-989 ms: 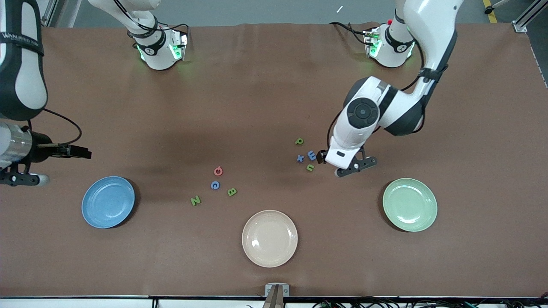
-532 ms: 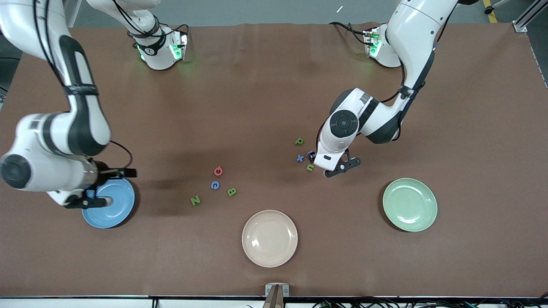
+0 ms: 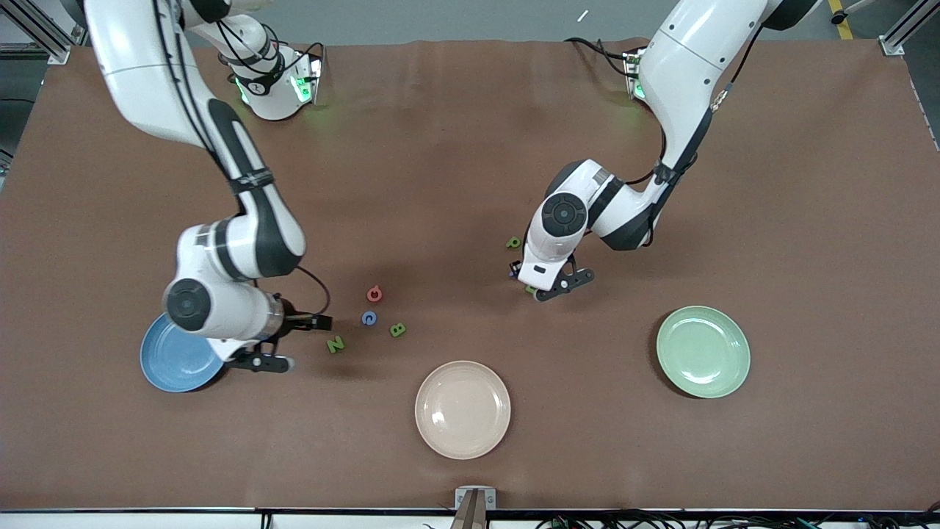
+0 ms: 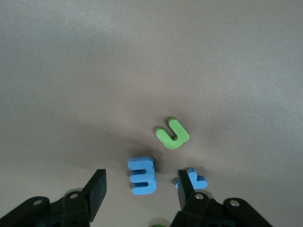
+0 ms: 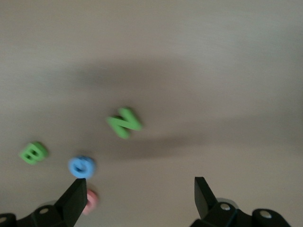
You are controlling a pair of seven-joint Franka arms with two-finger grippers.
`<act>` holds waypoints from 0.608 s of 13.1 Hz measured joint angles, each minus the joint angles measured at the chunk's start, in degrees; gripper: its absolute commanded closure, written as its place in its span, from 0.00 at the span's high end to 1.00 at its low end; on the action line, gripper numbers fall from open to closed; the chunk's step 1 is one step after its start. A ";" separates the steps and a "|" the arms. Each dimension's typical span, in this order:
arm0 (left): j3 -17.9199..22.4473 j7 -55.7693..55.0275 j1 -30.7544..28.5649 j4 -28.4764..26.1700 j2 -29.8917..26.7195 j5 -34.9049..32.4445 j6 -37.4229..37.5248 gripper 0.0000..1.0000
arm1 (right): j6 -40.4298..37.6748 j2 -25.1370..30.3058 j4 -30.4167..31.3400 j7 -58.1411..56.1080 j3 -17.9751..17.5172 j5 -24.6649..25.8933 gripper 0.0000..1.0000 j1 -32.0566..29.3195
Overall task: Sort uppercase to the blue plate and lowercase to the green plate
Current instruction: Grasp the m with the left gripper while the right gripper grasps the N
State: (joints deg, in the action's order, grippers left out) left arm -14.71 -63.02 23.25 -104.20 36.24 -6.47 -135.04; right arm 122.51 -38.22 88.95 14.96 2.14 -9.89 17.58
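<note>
Beside blue plate [image 3: 176, 364], green N [image 3: 335, 344]

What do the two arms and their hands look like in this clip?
Both arms are glossy white with black joint sections and round dark-grey joint caps. Black cables run along each arm, and green lights glow at both bases. The left hand and the right hand each have two flat black fingers on a black body with silver screws.

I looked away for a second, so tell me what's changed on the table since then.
The right claw swung in from the table's edge, over the blue plate, to beside the green N, open. The left claw shifted over the lowercase cluster, narrowing around the blue m. All letters and plates stayed put.
</note>
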 measured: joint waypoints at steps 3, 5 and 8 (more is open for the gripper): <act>0.00 0.00 0.09 -0.02 0.96 0.00 -1.14 0.62 | 8.55 -4.02 -0.08 0.09 0.29 4.40 1.00 3.44; 0.00 -0.01 0.11 -0.02 1.67 0.00 -1.80 0.60 | 11.59 -6.13 -0.24 -2.66 0.63 8.06 1.00 3.37; 0.00 -0.01 0.11 -0.04 1.67 0.00 -2.00 0.53 | 12.70 -6.97 -0.79 -9.56 1.26 8.46 0.92 2.66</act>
State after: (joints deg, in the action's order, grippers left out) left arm -14.71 -63.03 23.36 -104.24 37.91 -6.47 -137.05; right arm 135.21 -45.19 88.16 5.40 3.40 -1.42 20.23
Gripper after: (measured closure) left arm 0.427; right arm 0.004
